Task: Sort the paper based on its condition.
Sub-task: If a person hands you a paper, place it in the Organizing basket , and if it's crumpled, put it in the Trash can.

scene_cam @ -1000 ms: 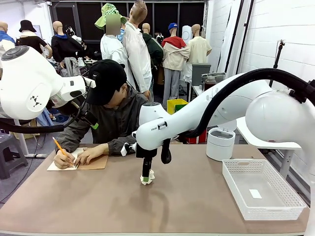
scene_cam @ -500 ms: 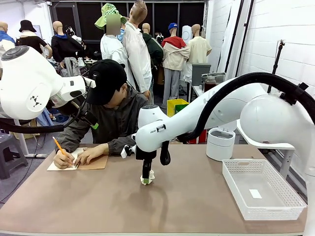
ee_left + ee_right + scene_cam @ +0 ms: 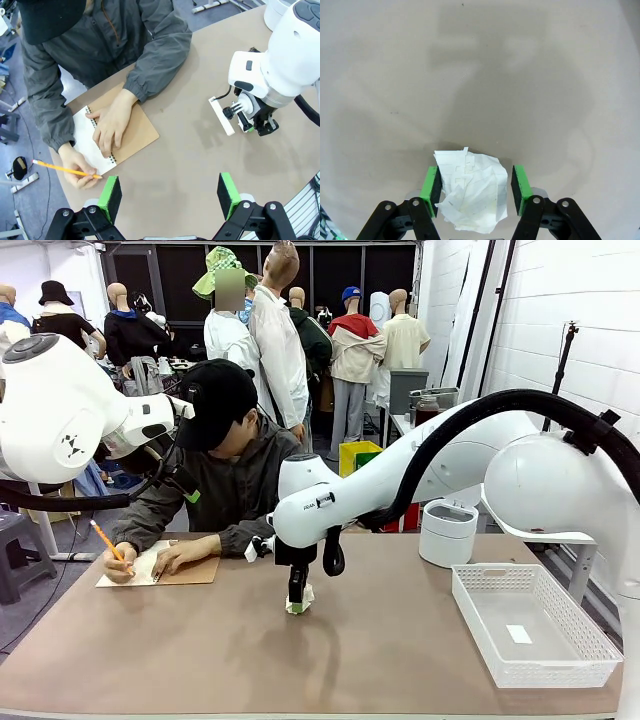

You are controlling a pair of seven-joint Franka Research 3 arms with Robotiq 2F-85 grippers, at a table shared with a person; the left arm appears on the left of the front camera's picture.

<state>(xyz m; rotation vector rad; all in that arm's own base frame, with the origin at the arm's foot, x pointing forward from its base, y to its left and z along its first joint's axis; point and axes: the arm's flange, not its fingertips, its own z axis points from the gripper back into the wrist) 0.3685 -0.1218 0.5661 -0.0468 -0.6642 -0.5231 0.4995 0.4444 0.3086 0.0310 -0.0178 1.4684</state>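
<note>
A crumpled white paper (image 3: 472,192) lies on the brown table near its middle, also seen as a small ball (image 3: 304,595) in the front view. My right gripper (image 3: 476,187) points straight down over it (image 3: 297,602). Its green pads (image 3: 431,189) stand on either side of the paper. The left pad is at the paper's edge; a sliver of gap shows at the right one. My left gripper (image 3: 170,197) hangs high above the table, open with nothing between its pads. From there the right arm's wrist (image 3: 270,65) shows below.
A person at the far left writes with a pencil (image 3: 106,541) in a spiral notebook (image 3: 127,137) with a brown cover. A white mesh basket (image 3: 470,585) sits at the right, a white round container (image 3: 447,532) behind it.
My right gripper has sunk a little onto the crumpled paper and its jaws have narrowed around it. The person's pencil hand has shifted slightly left.
</note>
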